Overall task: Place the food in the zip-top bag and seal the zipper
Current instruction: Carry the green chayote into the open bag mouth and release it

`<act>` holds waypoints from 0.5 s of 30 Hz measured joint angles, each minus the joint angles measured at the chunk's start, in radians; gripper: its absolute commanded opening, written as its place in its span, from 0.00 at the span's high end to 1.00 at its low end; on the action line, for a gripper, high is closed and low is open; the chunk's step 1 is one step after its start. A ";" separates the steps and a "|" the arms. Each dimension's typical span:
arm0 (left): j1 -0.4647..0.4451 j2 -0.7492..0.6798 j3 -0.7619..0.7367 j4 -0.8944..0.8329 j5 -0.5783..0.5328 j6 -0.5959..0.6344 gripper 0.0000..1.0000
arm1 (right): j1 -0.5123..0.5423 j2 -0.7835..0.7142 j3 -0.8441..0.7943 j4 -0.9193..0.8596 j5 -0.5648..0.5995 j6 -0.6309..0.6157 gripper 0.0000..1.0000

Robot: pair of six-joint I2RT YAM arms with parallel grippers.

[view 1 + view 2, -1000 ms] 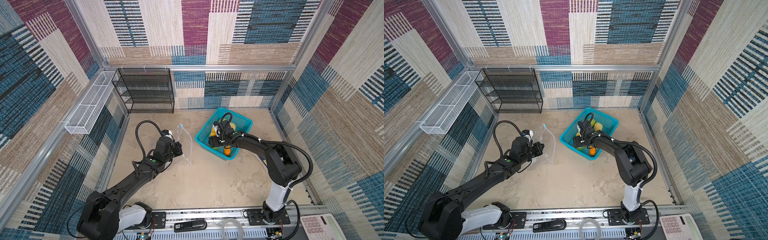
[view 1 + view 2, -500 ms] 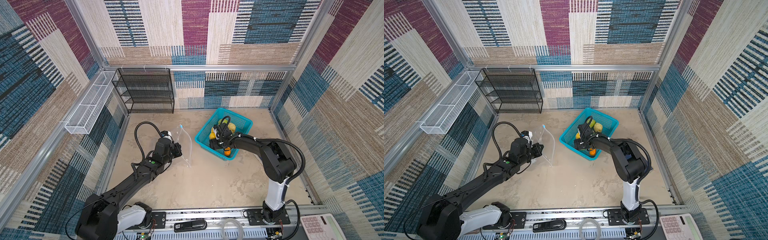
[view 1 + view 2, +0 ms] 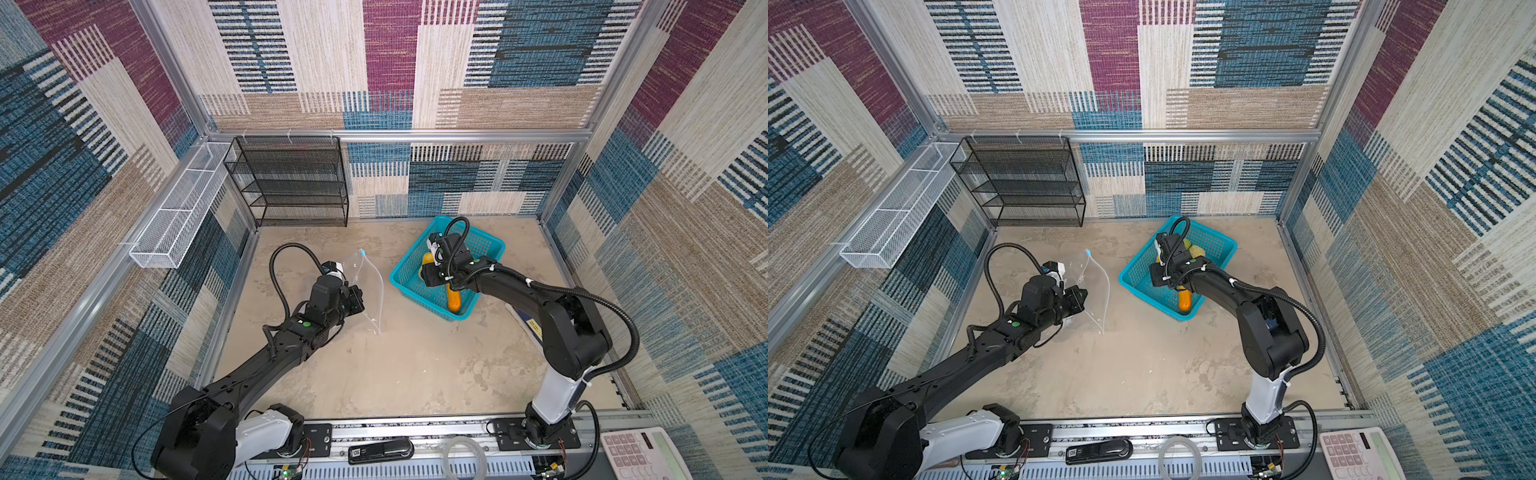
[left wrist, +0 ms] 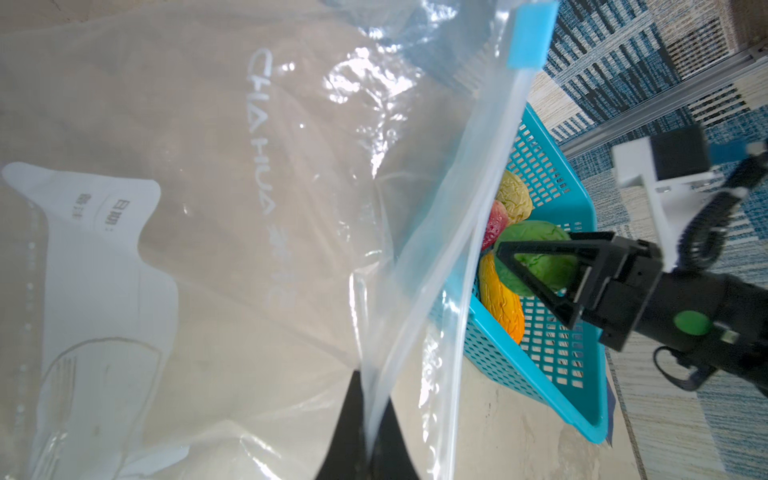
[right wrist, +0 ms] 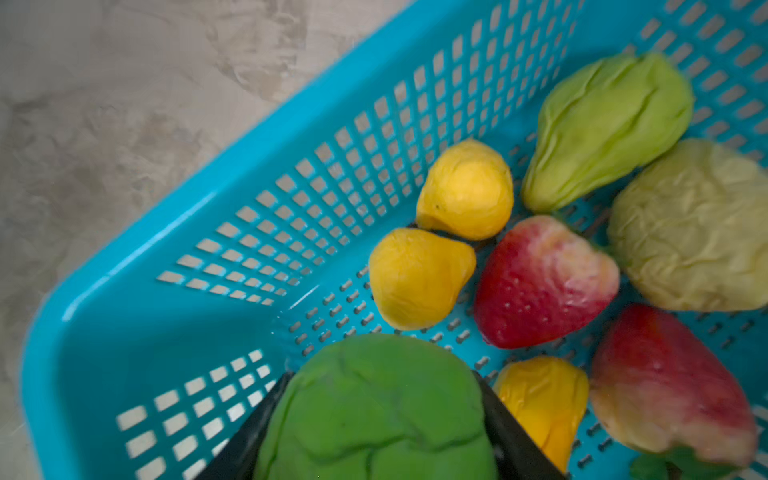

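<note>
The clear zip-top bag (image 3: 369, 286) (image 3: 1096, 286) stands upright on the floor left of centre. Its zipper runs along the rim, with the light-blue slider (image 4: 530, 35) at the far end. My left gripper (image 4: 368, 432) is shut on the near rim of the bag. The food lies in the turquoise basket (image 5: 166, 249) (image 3: 486, 245): yellow pieces (image 5: 463, 189), red strawberries (image 5: 544, 282), a pale green one (image 5: 606, 124) and a pale yellow-green one (image 5: 690, 228). My right gripper (image 5: 380, 395) (image 4: 511, 251) is inside the basket, shut on a round green food piece (image 5: 374, 419) (image 4: 536, 257).
A black wire shelf (image 3: 291, 183) stands against the back wall. A white wire tray (image 3: 178, 216) hangs on the left wall. An orange food piece (image 3: 454, 300) lies at the basket's near end. A calculator (image 3: 640, 453) sits at the front right.
My right gripper's jaws have narrowed onto the green food piece and it has shifted slightly inside the basket. The left gripper and the bag have stayed put.
</note>
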 measured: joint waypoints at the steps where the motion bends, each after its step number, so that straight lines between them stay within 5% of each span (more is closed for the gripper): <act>1: 0.001 0.001 0.006 0.000 0.000 0.000 1.00 | -0.001 -0.018 0.009 0.000 -0.002 -0.008 0.46; 15: 0.060 0.044 0.046 0.009 0.099 -0.004 1.00 | 0.101 -0.120 0.073 0.044 -0.372 -0.084 0.49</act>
